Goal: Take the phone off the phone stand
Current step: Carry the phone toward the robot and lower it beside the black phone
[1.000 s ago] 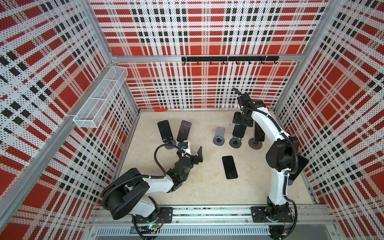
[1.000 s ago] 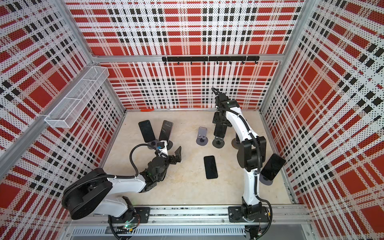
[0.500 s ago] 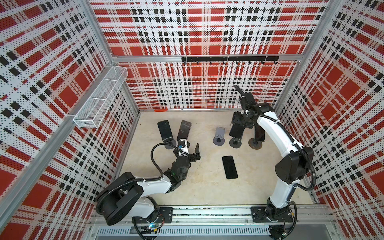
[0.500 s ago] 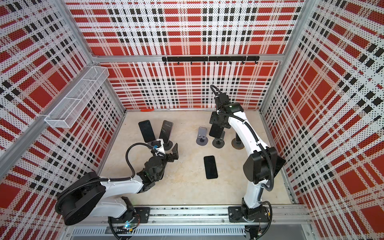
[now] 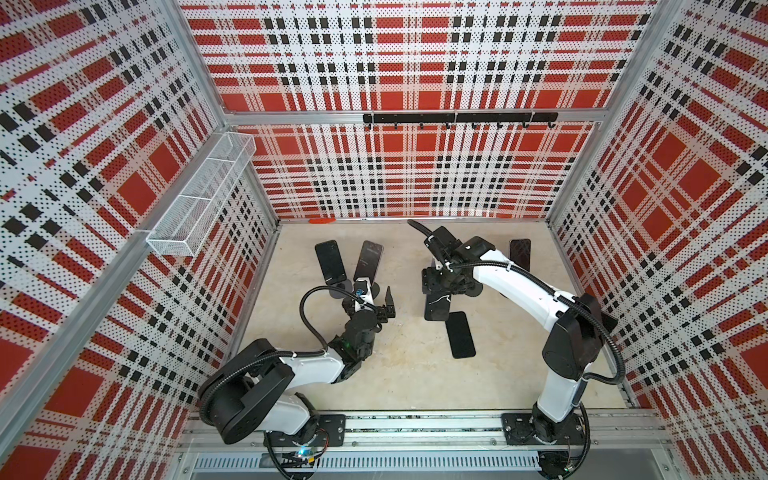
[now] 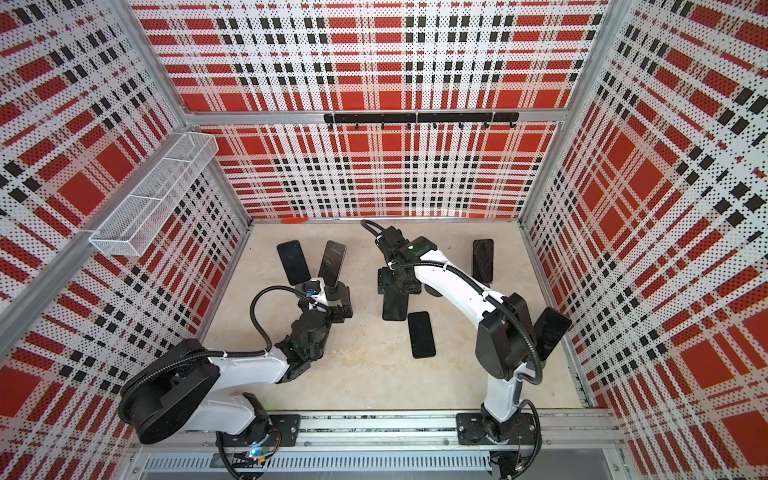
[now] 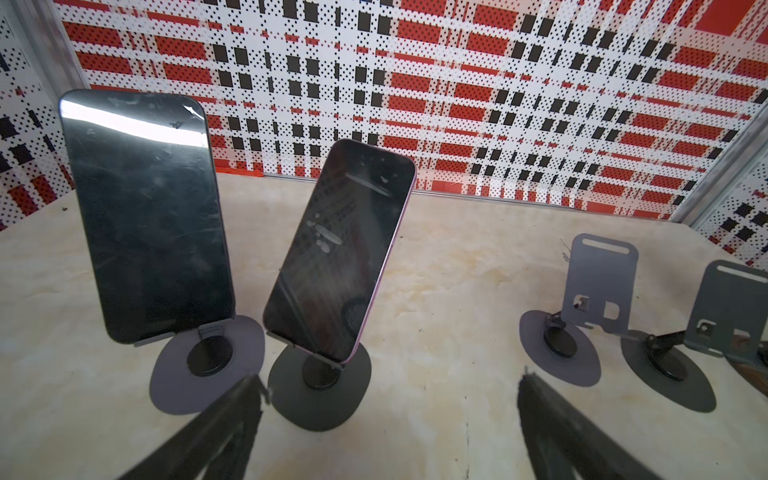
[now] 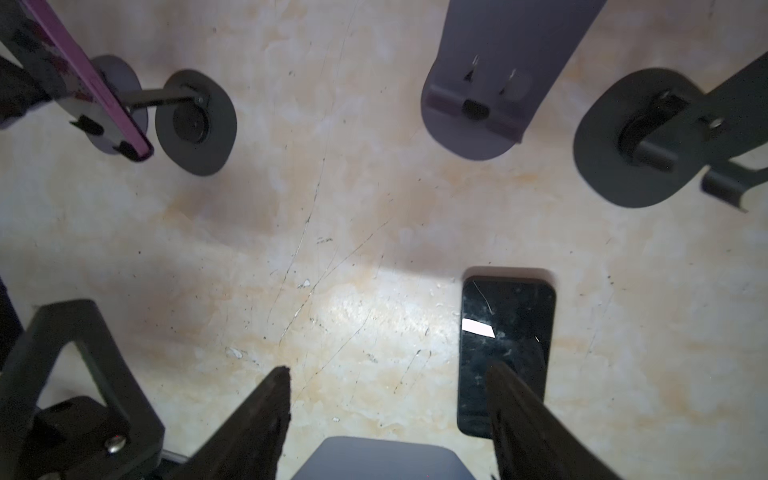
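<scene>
Dark scratched phone (image 5: 436, 308), a flat glass slab with white marks across its face, is hanging clear of every stand, and I am seeing it clenched by its upper end in the right pincer (image 5: 435, 291) above the pale marbled desk (image 5: 415, 374). Close by, a lilac-grey metal stand (image 7: 598, 282) and a dark grey metal stand (image 7: 727, 303) are standing empty, so I am judging the lift as done and the set-down as what is left. The phone's lower end is hovering just beside a second black glass phone (image 5: 460, 334) lying flat on the desk; I cannot tell whether the two are touching. That is what is worrying me: lowering straight down is risking one slab landing on the other and skidding. The grip is also sitting near one end, so the long free part could be swinging or slipping out under a fast move. The left pincer (image 7: 391, 376) is standing wide open, holding nothing, facing a black phone (image 7: 145, 216) and a purple-edged phone (image 7: 340, 253) leaning on round-based stands; drifting forward would be knocking those over.
</scene>
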{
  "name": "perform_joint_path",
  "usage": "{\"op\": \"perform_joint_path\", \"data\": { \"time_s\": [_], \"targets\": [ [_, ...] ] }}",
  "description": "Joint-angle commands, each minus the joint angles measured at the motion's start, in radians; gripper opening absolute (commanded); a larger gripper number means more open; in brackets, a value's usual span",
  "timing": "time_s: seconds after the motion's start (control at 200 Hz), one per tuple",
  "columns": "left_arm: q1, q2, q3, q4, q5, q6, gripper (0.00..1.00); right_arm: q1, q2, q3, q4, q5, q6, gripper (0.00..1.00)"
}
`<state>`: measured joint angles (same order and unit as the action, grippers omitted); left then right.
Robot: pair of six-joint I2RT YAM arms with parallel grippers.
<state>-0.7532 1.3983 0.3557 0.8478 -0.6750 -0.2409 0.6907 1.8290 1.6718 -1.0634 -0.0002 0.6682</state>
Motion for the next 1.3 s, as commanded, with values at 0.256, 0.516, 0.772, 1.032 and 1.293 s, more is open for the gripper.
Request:
{"op": "perform_joint_path", "data": {
  "time_s": [0.256, 0.516, 0.772, 1.032, 1.293],
  "targets": [
    [0.005, -0.041, -0.020, 0.010, -0.055, 0.005, 0.98, 0.105, 0.127, -0.032, 0.000, -0.083, 0.038, 0.70],
    [0.005, -0.027, -0.016, 0.010, -0.033, -0.009, 0.98, 0.136, 0.163, -0.112, 0.000, -0.098, 0.047, 0.70],
    [0.005, -0.032, -0.020, 0.010, -0.027, -0.015, 0.98, 0.139, 0.176, -0.176, 0.044, -0.102, 0.063, 0.70],
    [0.005, -0.030, -0.018, 0.010, -0.019, -0.019, 0.98, 0.139, 0.201, -0.197, 0.063, -0.082, 0.068, 0.71],
    [0.005, -0.030, -0.020, 0.010, -0.024, -0.021, 0.98, 0.139, 0.227, -0.211, 0.090, -0.083, 0.064, 0.75]
  ]
}}
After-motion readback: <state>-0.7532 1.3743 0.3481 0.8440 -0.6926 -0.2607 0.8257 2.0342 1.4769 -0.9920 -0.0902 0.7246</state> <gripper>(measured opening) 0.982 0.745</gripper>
